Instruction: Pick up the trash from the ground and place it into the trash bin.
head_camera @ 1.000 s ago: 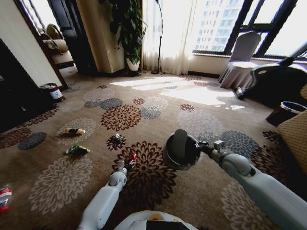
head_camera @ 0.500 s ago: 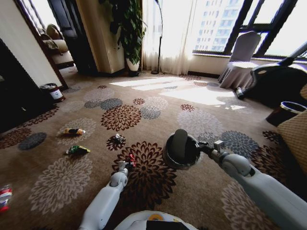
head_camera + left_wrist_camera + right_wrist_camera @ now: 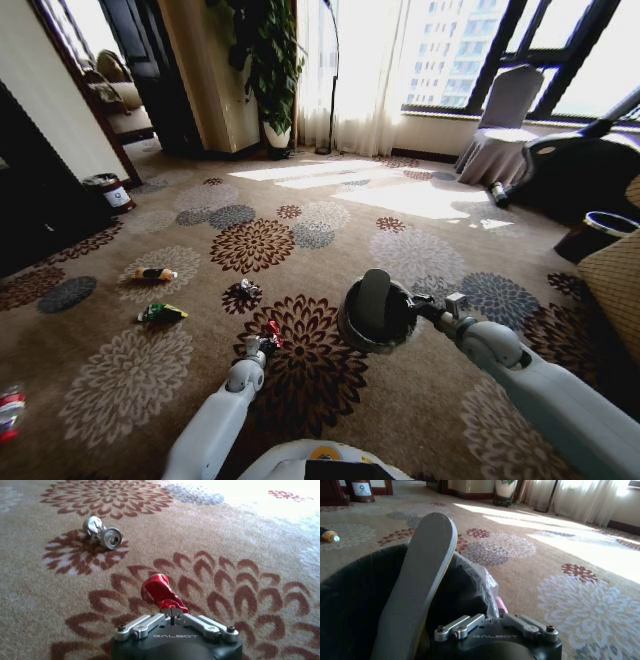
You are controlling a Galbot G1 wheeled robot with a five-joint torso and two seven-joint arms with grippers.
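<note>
Red can [image 3: 160, 591] pinched by left gripper [image 3: 173, 612], carpet [image 3: 260, 536] open around.

The left arm is reaching forward and down, its pincer [image 3: 172, 612] pinching closed on the red can [image 3: 160, 591]. The right arm is stretching forward at the right, its pincer [image 3: 492, 621] gripping the bin's [image 3: 375, 315] rim.

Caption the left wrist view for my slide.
Left pincer shut on red can above patterned carpet.
</note>
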